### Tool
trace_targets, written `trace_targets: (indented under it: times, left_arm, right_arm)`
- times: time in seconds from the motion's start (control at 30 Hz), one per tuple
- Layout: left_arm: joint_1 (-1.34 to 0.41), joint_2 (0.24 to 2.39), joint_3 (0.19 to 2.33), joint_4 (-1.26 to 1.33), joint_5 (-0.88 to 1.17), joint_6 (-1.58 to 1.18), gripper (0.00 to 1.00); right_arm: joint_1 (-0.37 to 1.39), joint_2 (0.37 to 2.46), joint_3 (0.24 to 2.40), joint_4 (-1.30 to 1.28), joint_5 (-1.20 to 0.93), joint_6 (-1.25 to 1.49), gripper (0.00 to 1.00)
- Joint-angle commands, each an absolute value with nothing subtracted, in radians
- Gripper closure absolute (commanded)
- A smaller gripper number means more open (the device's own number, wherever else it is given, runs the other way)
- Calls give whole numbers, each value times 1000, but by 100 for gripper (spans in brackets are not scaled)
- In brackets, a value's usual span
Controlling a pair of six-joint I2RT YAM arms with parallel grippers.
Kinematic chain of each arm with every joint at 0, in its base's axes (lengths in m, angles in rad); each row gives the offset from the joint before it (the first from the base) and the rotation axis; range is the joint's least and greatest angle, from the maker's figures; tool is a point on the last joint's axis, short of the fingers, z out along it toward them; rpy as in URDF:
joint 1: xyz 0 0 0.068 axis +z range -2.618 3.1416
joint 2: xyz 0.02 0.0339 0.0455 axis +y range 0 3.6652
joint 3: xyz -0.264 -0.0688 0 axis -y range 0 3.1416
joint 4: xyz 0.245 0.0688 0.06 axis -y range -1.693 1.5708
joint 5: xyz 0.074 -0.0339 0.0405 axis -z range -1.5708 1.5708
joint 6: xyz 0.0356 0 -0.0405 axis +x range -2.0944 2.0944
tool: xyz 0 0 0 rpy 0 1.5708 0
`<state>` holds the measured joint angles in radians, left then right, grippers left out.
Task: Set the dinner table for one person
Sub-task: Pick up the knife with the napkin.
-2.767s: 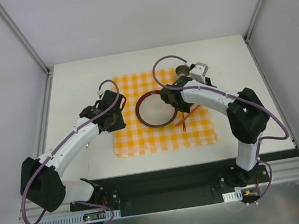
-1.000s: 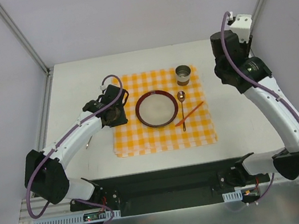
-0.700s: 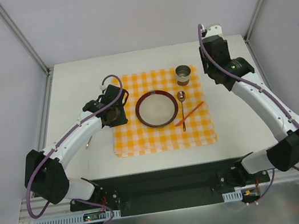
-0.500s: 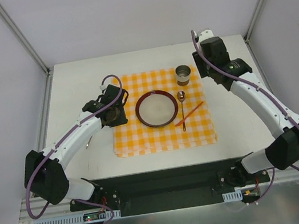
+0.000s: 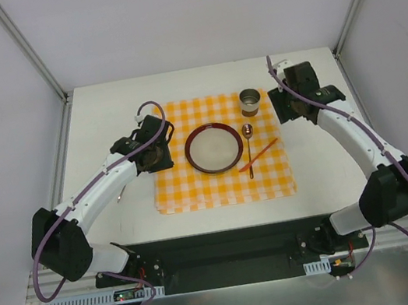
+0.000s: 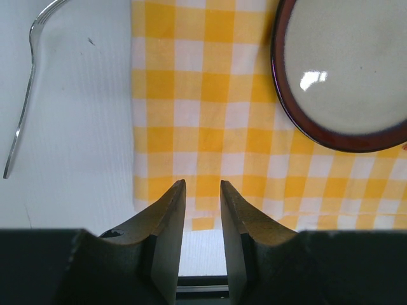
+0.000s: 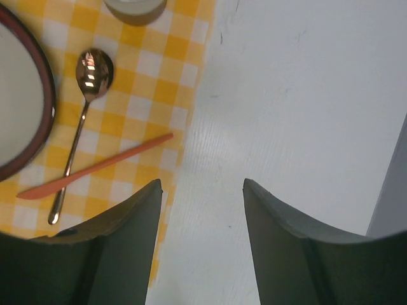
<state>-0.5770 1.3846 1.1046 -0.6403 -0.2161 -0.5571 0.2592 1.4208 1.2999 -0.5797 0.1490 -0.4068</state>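
Note:
The white dinner table carries an orange-and-white checkered mat. On the mat are a dark-rimmed plate, a metal cup, a spoon and an orange knife, both right of the plate. A fork lies on the bare table left of the mat. My left gripper hovers over the mat's left edge, jaws narrowly apart and empty. My right gripper is open wide and empty over bare table right of the mat; the spoon and knife lie to its left.
Metal frame posts and white walls enclose the table on the left, right and back. The arm bases sit on a black rail at the near edge. The mat's near edge stops short of that rail.
My right arm has swung down and left from high at the far right corner to just right of the cup. My left arm has hardly moved.

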Motion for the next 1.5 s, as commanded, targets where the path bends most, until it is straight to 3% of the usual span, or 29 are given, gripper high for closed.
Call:
trace_targets:
  times: [0.0, 0.3, 0.7, 0.9, 1.17, 1.47]
  left_arm:
    - [-586, 1358, 1120, -660, -207, -541, 72]
    - [-586, 1371, 1123, -660, -202, -551, 72]
    - [-586, 1394, 1104, -653, -224, -560, 72]
    - [-586, 1396, 1095, -653, -235, -558, 72]
    - [-584, 1393, 1100, -655, -239, -551, 72]
    - [-586, 1393, 1097, -655, -235, -555, 72]
  right_arm:
    - [249, 1316, 1166, -533, 146, -351, 43]
    - [250, 1246, 1023, -459, 161, -265, 43]
    - [273, 1365, 943, -304, 115, -157, 43]
    - [316, 1474, 972, -259, 144, -104, 44]
    - [339, 1571, 996, -213, 146, -66, 54]
    - [339, 1600, 1032, -213, 172, -55, 54]
